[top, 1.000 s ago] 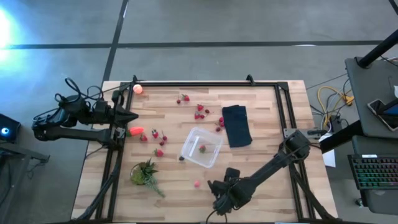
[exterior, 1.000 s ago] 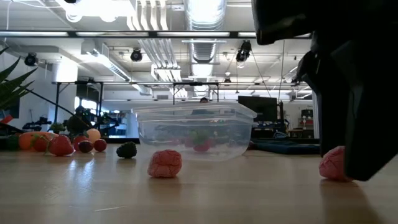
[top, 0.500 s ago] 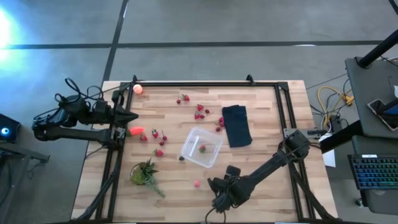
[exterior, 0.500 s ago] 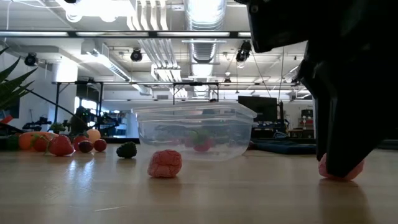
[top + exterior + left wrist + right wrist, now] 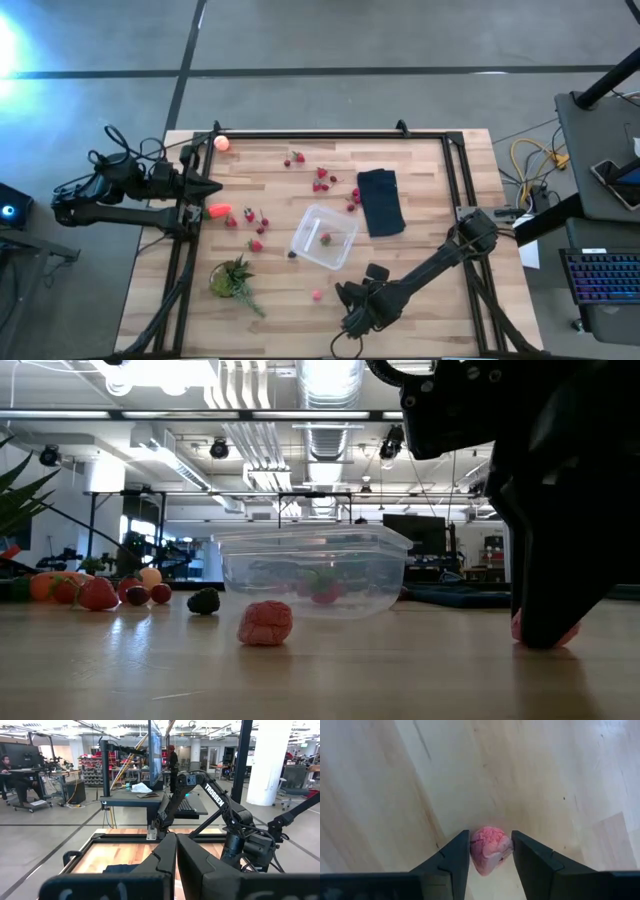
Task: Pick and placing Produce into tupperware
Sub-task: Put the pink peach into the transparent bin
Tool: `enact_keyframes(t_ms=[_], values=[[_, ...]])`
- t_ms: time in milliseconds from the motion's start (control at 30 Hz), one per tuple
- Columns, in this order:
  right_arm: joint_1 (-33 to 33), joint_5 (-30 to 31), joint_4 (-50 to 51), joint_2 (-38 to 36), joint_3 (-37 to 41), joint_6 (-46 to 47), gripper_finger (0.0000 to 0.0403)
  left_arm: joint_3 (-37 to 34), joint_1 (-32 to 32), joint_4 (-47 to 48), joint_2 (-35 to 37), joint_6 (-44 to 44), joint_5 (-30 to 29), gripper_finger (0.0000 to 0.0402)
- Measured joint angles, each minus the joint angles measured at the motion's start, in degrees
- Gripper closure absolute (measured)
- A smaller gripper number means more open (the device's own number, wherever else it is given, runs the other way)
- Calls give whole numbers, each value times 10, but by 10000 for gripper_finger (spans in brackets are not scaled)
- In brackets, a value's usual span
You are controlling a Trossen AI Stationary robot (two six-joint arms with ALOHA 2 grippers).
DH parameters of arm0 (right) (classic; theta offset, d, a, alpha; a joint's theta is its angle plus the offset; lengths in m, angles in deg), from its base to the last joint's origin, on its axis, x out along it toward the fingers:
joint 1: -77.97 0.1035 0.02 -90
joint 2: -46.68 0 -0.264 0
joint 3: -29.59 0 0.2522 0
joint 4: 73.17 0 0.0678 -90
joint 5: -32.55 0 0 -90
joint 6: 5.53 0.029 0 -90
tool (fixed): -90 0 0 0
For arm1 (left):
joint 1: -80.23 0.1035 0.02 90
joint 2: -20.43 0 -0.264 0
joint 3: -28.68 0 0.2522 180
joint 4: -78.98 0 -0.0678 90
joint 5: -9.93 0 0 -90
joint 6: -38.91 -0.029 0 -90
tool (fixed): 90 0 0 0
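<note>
My right gripper point(image 5: 346, 300) stands near the table's front edge, pointing steeply down, shut on a small pink berry point(image 5: 490, 852). In the low view a dark finger covers most of that berry point(image 5: 568, 632). A second pink berry point(image 5: 317, 295) lies just left of it. The clear tupperware point(image 5: 324, 237) stands mid-table on its base with one red berry point(image 5: 325, 238) inside. Red berries point(image 5: 322, 180) lie scattered behind it, and others point(image 5: 255, 226) to its left. An orange-red piece point(image 5: 218, 211) and a peach ball point(image 5: 221, 142) lie at the left. My left gripper point(image 5: 215, 187) waits shut, level, at the left edge. My right gripper pinches the pink berry by its two opposite sides point(image 5: 474, 851) between its two fingers point(image 5: 456, 856). The fingers come from above, pointing steeply down. The berry sits on the table top between them.
A green leafy bunch point(image 5: 233, 278) lies at the front left, and a dark navy folded cloth point(image 5: 380, 201) to the right of the tupperware. A small dark berry point(image 5: 292, 254) sits at the box's near left corner. Black rails point(image 5: 330, 137) frame the table.
In the low view my right gripper's dark finger has slid across in front of the pink berry and now covers most of it. The berry stays on the table.
</note>
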Motion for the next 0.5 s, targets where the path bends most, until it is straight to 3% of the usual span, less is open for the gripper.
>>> enact_keyframes(t_ms=[200,367,500], values=[[-6,11,4,-6,1,95,266,0,0,0,0,0,0,401],[-23,92,5,-58,1,205,268,0,0,0,0,0,0,401],[-60,170,6,-114,4,234,280,0,0,0,0,0,0,401]])
